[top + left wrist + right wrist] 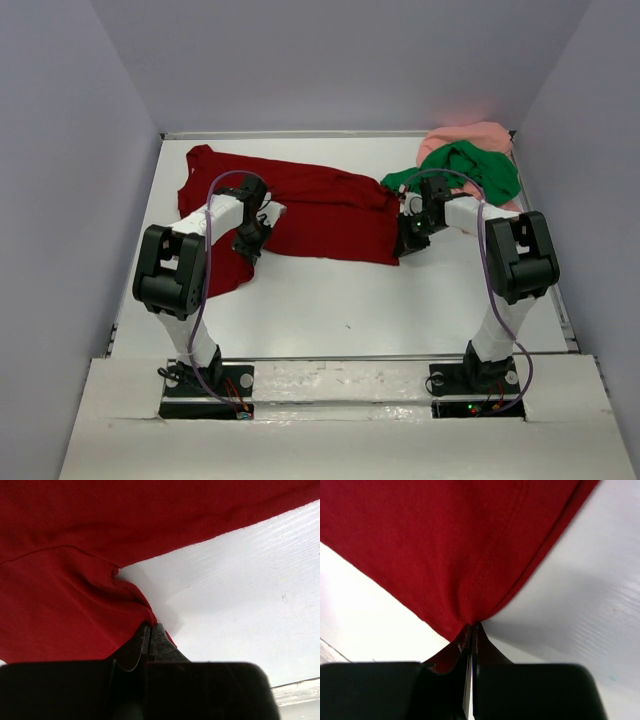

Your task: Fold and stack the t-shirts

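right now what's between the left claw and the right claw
The dark red t-shirt spans it, pinched by the left claw and right claw; the top view shows it.

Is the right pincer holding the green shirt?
No, the right pincer is shut on a corner of the dark red shirt.

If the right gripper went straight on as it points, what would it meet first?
The dark red t-shirt: the right gripper is shut on its edge, and cloth seems to lie directly ahead.

White table [350, 300], pale grey walls [340, 60] enclosing it on three sides.
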